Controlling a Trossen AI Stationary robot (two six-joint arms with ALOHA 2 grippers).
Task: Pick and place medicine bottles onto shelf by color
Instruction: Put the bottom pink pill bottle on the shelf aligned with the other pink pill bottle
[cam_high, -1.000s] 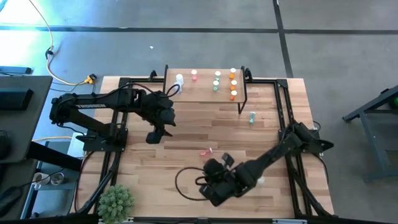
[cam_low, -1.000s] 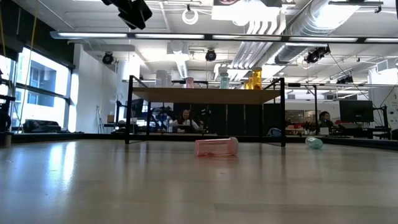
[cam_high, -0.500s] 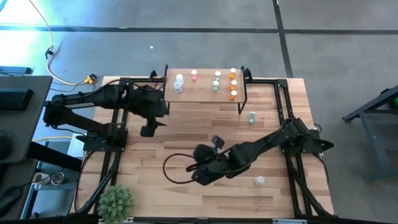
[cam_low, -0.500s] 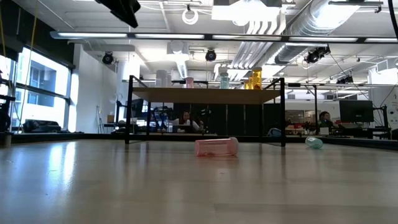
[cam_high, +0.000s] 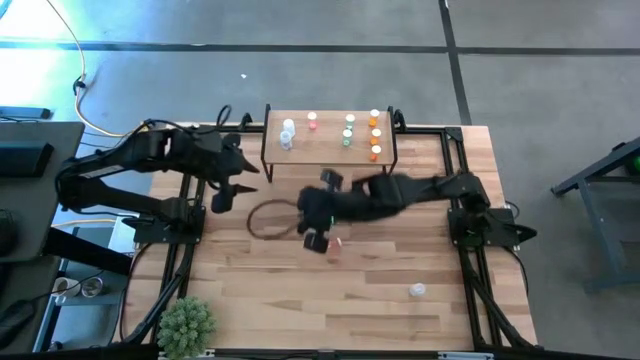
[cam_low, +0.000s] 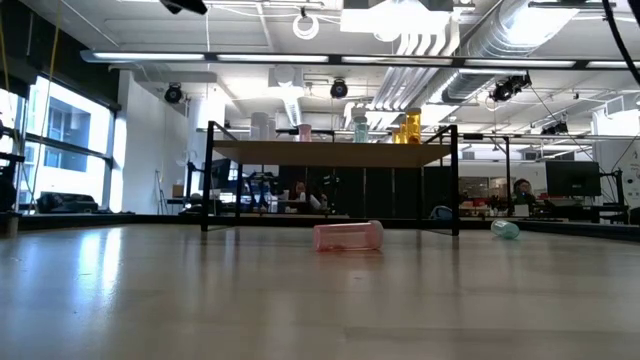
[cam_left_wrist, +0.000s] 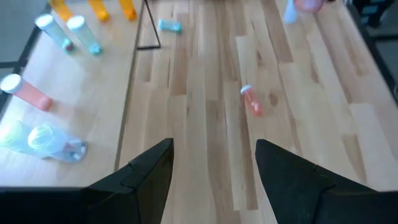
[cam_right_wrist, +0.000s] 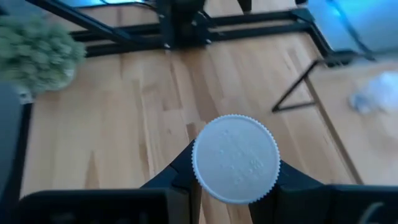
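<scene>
pink bottle on light wood table; white cap

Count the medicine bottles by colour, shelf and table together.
Clear bottles: 3
Pink bottles: 2
Green bottles: 3
Orange bottles: 3
Held bottle in right gripper, colour hidden: 1
Total: 12

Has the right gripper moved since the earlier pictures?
Yes. The right gripper moved from the table's near edge toward the shelf, holding a bottle.

Table carries shelf, plant, 3 loose bottles; shelf holds 8.
</scene>
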